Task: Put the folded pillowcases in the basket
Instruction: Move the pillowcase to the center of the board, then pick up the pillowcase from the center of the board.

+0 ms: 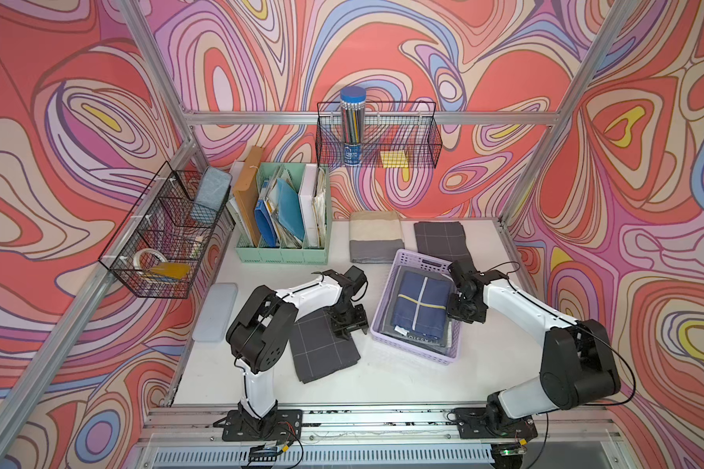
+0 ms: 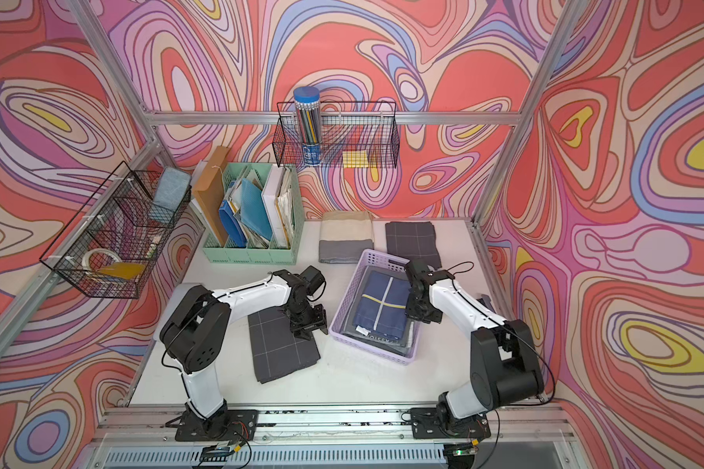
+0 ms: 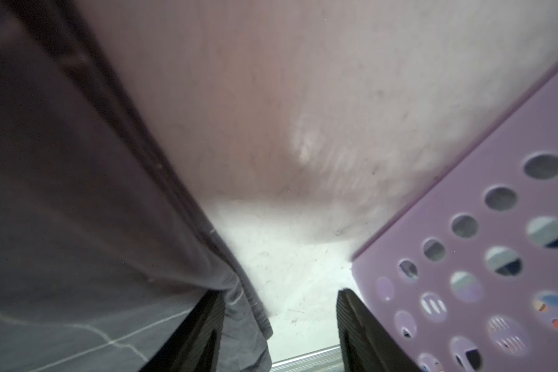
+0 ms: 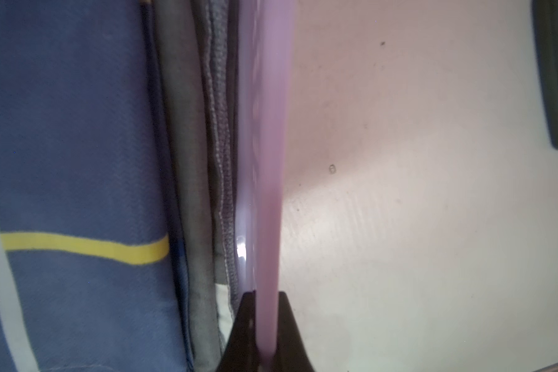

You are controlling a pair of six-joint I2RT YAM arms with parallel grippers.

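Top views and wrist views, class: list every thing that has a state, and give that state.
basket: on the table, partly filled.
navy pillowcase: folded, topmost in the basket.
dark grey pillowcase: folded, on the table, outside the basket.
right pincer: shut on the basket's wall.
left pincer: open, between the dark grey pillowcase and the basket.
pencil tube: upright, capped.

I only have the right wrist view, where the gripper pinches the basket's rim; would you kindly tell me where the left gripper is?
Observer: The left gripper is open, low between the grey checked pillowcase and the basket, gripping nothing.
Operator: Thank you. Does that pillowcase lie on the table?
Observer: Yes, flat on the table, left of the basket.
Operator: Are other folded cloths outside the basket?
Observer: Two at the back: a beige-and-grey cloth and a second grey checked cloth.
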